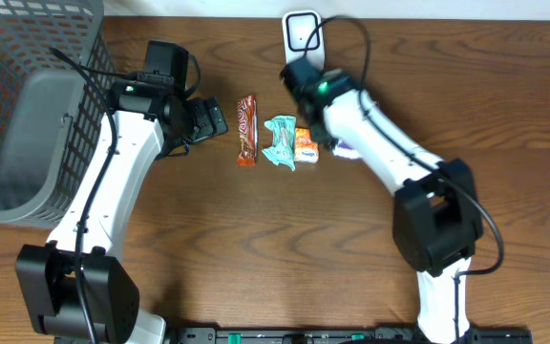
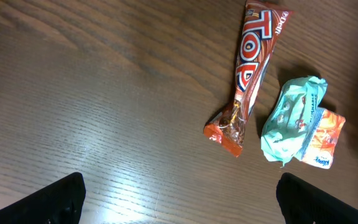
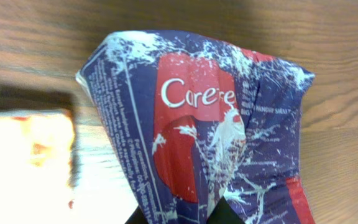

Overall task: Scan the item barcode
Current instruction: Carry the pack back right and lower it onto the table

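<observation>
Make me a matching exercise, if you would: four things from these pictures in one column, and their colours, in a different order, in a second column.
Things:
1. snack bar
2. crumpled packet
3. basket
4. pouch

Colours:
A. grey
B. blue and red
C. teal
D. red and brown

Pairs: 1-D, 2-C, 3-A, 4-B

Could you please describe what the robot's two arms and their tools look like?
Both the left arm and right arm have smooth white link shells joined by black boxy joint housings, with thin black cables looping alongside. A small green light glows near the right wrist. The left tool is black; the right tool is mostly hidden beneath its wrist.
</observation>
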